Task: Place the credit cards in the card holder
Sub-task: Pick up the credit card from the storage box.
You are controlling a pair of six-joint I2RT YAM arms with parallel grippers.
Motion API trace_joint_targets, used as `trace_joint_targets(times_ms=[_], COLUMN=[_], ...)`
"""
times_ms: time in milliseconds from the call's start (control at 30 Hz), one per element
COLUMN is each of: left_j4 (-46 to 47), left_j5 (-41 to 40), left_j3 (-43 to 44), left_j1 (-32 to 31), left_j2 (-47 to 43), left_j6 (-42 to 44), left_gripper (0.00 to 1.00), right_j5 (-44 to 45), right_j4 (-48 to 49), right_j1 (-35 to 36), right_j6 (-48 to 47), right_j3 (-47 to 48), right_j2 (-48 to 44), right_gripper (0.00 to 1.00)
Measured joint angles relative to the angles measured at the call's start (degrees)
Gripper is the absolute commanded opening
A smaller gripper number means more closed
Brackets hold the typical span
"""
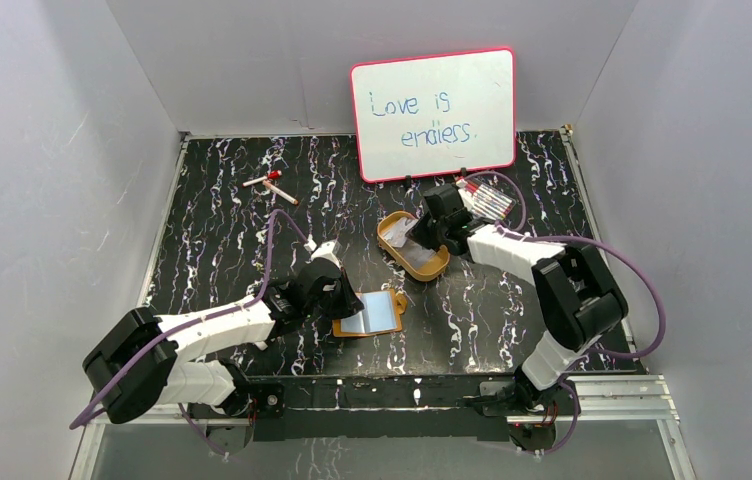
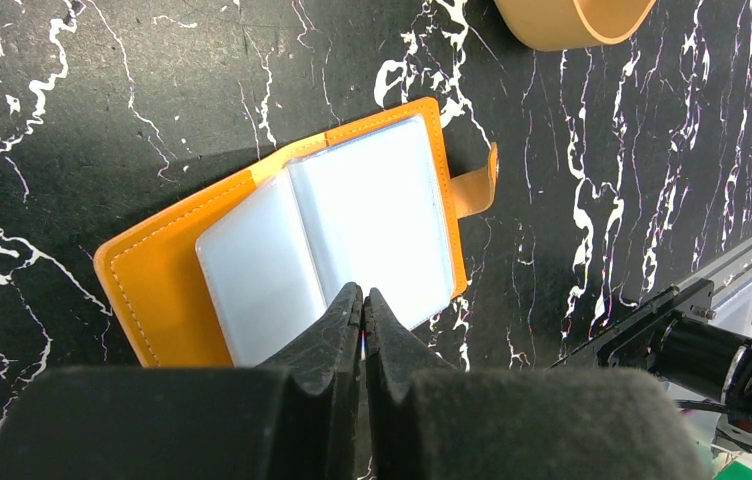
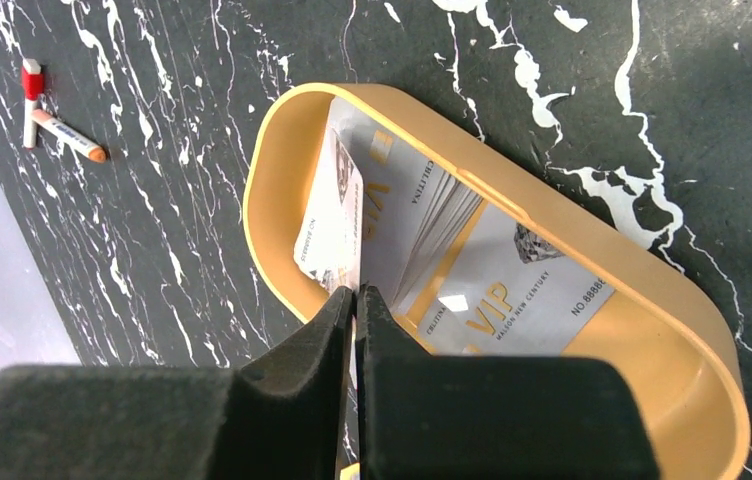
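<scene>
The card holder (image 2: 282, 240) lies open on the table, tan-orange outside, pale blue-grey pockets facing up; from above it shows as the card holder (image 1: 372, 312). My left gripper (image 2: 363, 292) is shut, its tips resting over the near edge of the pockets, with nothing visible between them. In the right wrist view my right gripper (image 3: 355, 290) is shut on one credit card (image 3: 332, 215), which stands on edge over the oval tray (image 3: 592, 240). More credit cards (image 3: 497, 290) lie fanned in the tray, grey-white with gold VIP print.
A whiteboard (image 1: 433, 113) stands at the back. A bundle of markers (image 1: 487, 200) lies right of the tray (image 1: 422, 262), behind my right gripper (image 1: 422, 235). A red-capped marker (image 1: 270, 183) lies at the back left. Grey walls enclose the table.
</scene>
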Motion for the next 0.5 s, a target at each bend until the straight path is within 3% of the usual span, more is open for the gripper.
trace_joint_targets(times_ms=[500], left_j4=[-0.5], left_j5=[-0.3], left_j3=[0.9], left_j1=[0.0], left_j2=[0.0], left_j6=[0.4], left_gripper=[0.02], right_j5=[-0.7], right_j4=[-0.4], right_j1=[0.0], right_j6=[-2.9], right_j3=[-1.2], right_j2=[-3.9], right_gripper=[0.0])
